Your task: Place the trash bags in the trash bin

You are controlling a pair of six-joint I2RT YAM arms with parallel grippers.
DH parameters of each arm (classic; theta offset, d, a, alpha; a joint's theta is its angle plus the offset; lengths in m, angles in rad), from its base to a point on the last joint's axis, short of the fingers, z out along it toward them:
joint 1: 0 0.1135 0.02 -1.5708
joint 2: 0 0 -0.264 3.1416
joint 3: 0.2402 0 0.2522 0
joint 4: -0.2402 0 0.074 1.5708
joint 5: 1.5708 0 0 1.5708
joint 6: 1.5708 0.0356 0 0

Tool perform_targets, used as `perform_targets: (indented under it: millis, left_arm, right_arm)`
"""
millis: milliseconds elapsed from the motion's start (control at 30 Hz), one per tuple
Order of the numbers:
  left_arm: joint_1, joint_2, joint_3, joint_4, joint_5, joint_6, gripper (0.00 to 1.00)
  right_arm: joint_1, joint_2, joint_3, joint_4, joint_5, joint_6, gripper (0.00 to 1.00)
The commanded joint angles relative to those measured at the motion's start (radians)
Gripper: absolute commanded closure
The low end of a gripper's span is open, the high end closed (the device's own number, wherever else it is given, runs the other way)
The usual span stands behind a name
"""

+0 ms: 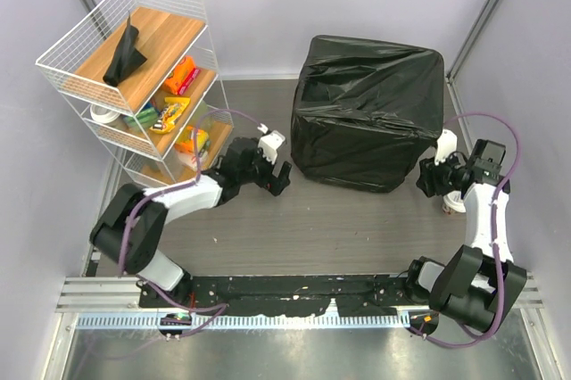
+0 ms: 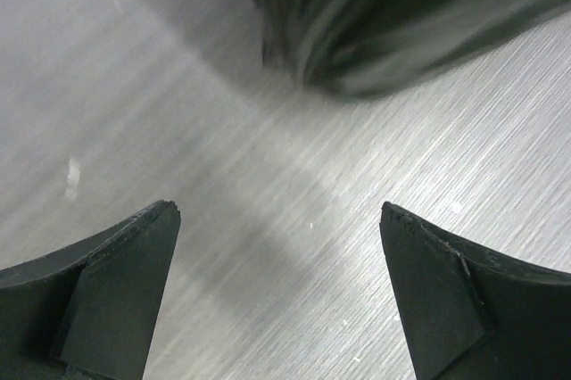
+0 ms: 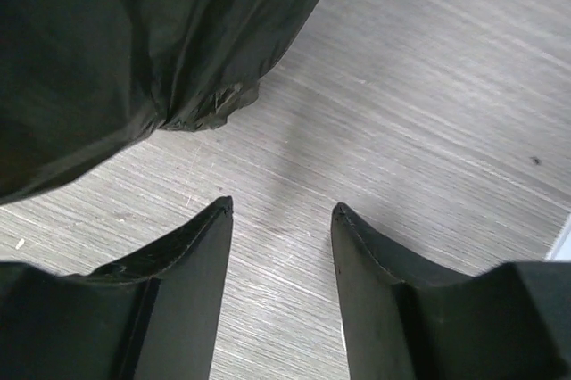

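A large crinkled black trash bag (image 1: 370, 112) drapes over a box shape at the table's middle; the trash bin itself is hidden under it. A second black trash bag (image 1: 125, 54) lies on the rack's top shelf. My left gripper (image 1: 280, 184) is open and empty, just left of the draped bag's lower left corner; its wrist view shows open jaws (image 2: 278, 210) above bare table, with the bag (image 2: 401, 14) ahead. My right gripper (image 1: 428, 180) is open and empty beside the bag's lower right side; its wrist view shows open jaws (image 3: 281, 206) near the bag's hem (image 3: 116, 50).
A white wire shelf rack (image 1: 62, 63) with wooden shelves stands at the back left, holding colourful snack packets (image 1: 181, 77) and a white roll (image 1: 101, 113). Grey walls close in on both sides. A metal rail (image 1: 294, 295) runs along the near edge.
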Motion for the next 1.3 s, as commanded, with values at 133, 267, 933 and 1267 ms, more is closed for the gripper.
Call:
perform_targets:
  millis: [133, 267, 933, 1267]
  left_arm:
    - [0.003, -0.199, 0.523, -0.632, -0.038, 0.102, 0.04]
    - [-0.003, -0.162, 0.841, -0.842, -0.078, 0.108, 0.04]
    - [-0.241, 0.476, 1.865, -1.085, -0.069, 0.249, 0.0]
    - [-0.284, 0.649, 1.882, -1.105, -0.096, 0.287, 0.0]
  right_arm:
    - [-0.003, -0.083, 0.194, -0.077, 0.109, 0.135, 0.37]
    - [-0.003, -0.08, 0.272, -0.109, 0.146, 0.19, 0.35]
    - [-0.003, -0.077, 0.392, -0.201, 0.097, 0.302, 0.26]
    - [-0.003, -0.122, 0.378, -0.217, 0.136, 0.279, 0.25]
